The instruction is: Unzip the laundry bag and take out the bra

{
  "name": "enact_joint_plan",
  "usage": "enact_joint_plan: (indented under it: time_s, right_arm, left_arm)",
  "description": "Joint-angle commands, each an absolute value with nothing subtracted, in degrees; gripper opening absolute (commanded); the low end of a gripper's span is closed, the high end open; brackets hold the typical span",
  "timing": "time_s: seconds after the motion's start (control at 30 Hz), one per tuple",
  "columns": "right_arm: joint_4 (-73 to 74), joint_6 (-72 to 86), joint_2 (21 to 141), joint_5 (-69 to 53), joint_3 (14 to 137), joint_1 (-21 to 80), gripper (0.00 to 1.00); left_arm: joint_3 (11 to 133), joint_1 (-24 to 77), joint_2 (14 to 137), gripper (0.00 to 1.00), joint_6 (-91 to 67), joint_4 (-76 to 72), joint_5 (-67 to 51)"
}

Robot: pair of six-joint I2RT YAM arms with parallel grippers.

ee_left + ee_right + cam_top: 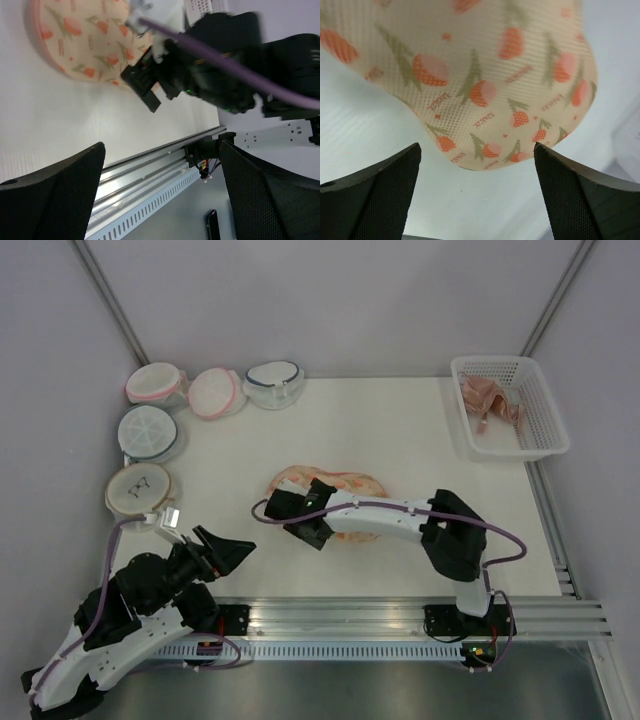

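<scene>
The laundry bag [352, 487] lies in the middle of the table, cream-peach with an orange print, and looks zipped shut. My right gripper [300, 520] is open and empty, hovering over the bag's left end. In the right wrist view the bag [480, 75] fills the top, and the gripper [477, 200] has its fingers wide apart just below the bag's rounded end. My left gripper [226, 551] is open and empty at the near left, apart from the bag. The left wrist view shows the bag [85, 40] and its pink edge. The bra is hidden.
Several round mesh bags [150, 432] sit at the back left. A white basket [555, 425] at the back right holds a peach-pink garment [490, 405]. The aluminium rail [350, 620] runs along the near edge. My right arm [215, 75] crosses the left wrist view.
</scene>
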State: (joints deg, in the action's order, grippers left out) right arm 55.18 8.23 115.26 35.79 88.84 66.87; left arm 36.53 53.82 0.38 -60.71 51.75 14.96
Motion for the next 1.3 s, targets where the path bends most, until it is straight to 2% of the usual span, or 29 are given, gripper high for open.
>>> enact_joint_plan:
  time_s: [0.0,0.07,0.17,0.27,0.4,0.63,0.8,0.97,1.07,1.27]
  right_arm:
    - [42.6,9.1,98.9,20.9,87.3,63.9,0.98]
    - [38.3,10.3,92.2,16.5,84.4,61.5,0.98]
    - [34.3,12.2,84.6,17.3,81.0,59.0,0.98]
    - [34.5,15.2,82.1,21.0,78.6,54.5,0.98]
    - [34.7,16.7,83.1,16.3,74.5,45.2,0.98]
    - [29.7,17.3,81.0,12.8,66.8,37.7,0.96]
    - [28.6,17.9,78.7,12.0,65.0,36.0,0.96]
    - [27.5,18.6,78.0,12.2,63.5,35.0,0.96]
    - [26.7,19.4,76.6,11.6,62.2,33.8,0.97]
    - [26.5,19.8,73.5,10.5,60.5,31.6,0.97]
  left_arm:
    - [38.7,53.9,-4.0,0.99,-61.1,53.6,16.3]
    - [38.5,53.9,-4.0,0.99,-61.3,53.6,16.7]
    - [37.0,53.9,-3.9,0.99,-63.4,53.4,16.8]
    - [33.1,53.9,-3.4,0.99,-65.3,49.9,13.5]
    - [26.4,53.8,-0.4,0.99,-67.8,38.7,7.3]
    - [21.2,53.9,19.8,0.99,-71.0,13.0,3.1]
    - [25.5,54.0,43.1,0.99,-76.0,4.3,3.9]
    - [30.0,57.3,60.8,0.99,-83.0,-7.7,6.3]
    - [34.8,60.7,68.9,0.99,-85.6,-8.3,11.3]
    - [37.3,63.1,79.1,0.99,-94.7,-12.3,13.9]
